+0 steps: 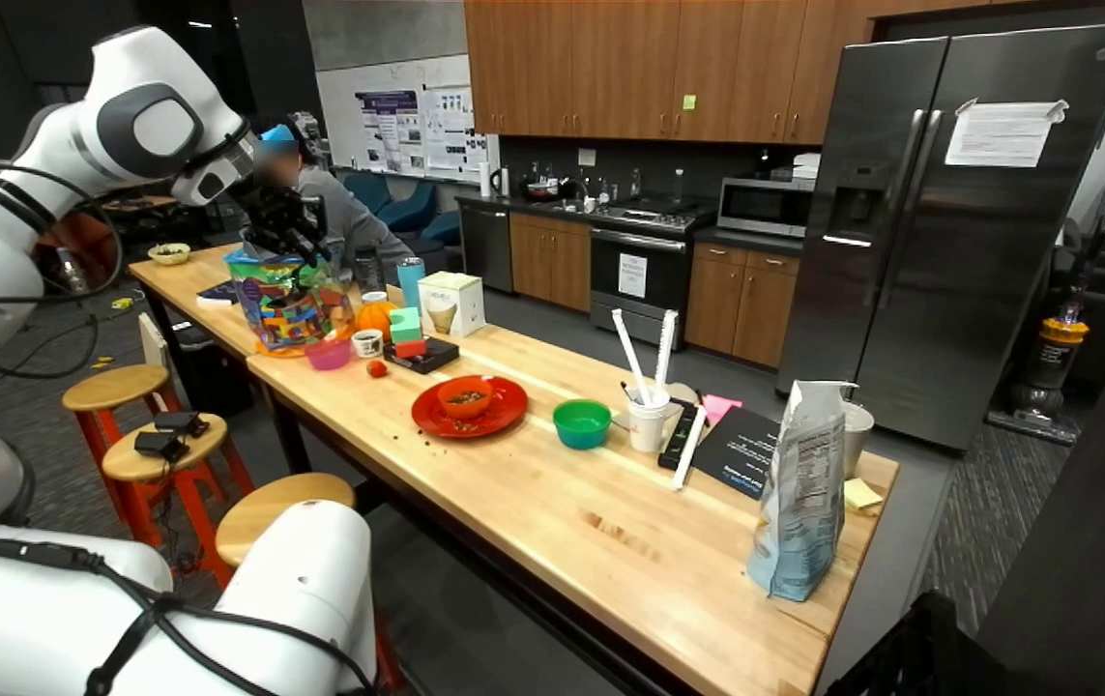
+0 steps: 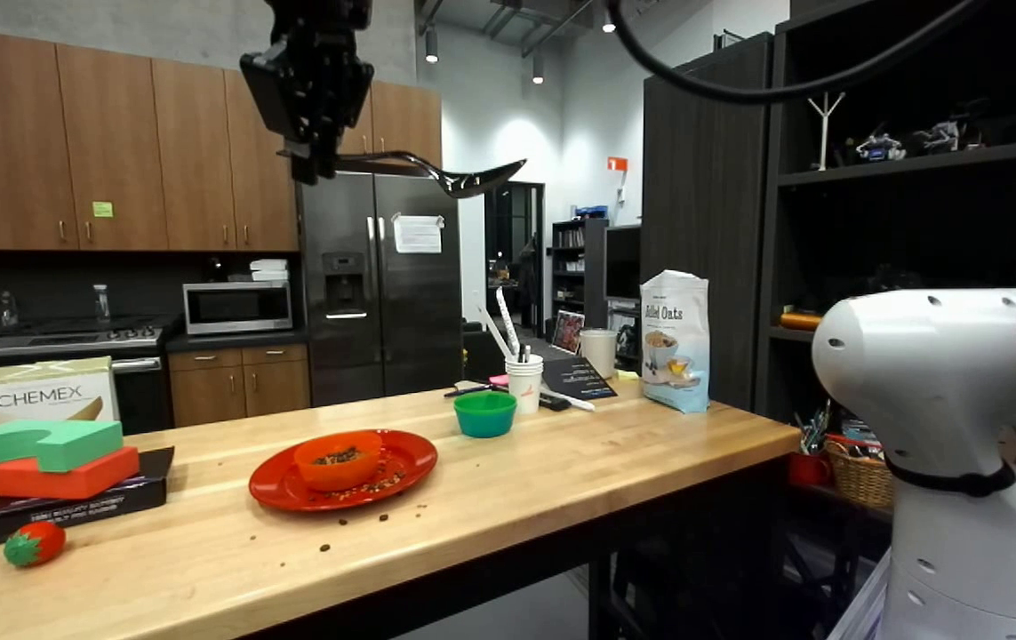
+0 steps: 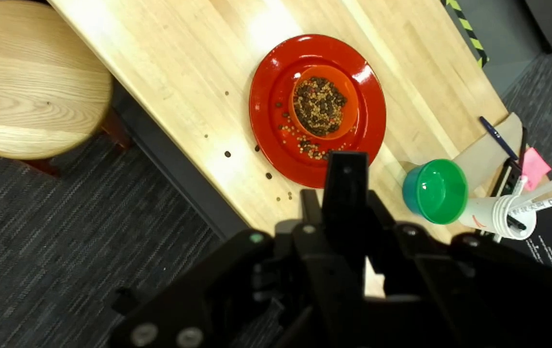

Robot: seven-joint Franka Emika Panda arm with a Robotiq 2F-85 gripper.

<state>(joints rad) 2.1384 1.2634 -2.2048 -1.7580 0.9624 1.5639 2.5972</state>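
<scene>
High over the table my gripper (image 2: 312,164) is shut on a black spoon (image 2: 481,180). The spoon lies roughly level, its bowl pointing right in an exterior view. In the wrist view, a black fingertip hides part of the plate's rim. Beneath it, an orange bowl (image 3: 350,96) of mixed dark and tan grains stands on a red plate (image 3: 268,140). Some grains are scattered on the plate and the tabletop. Beside the plate is a green bowl (image 3: 442,191), with nothing visible inside.
White cups (image 1: 647,430) with straws, an oats bag (image 2: 675,342), foam blocks (image 2: 54,476) and a toy strawberry (image 2: 35,543) stand on the table. A colourful bag (image 1: 281,304) appears below the gripper in an exterior view. Stools (image 1: 286,507) line one side.
</scene>
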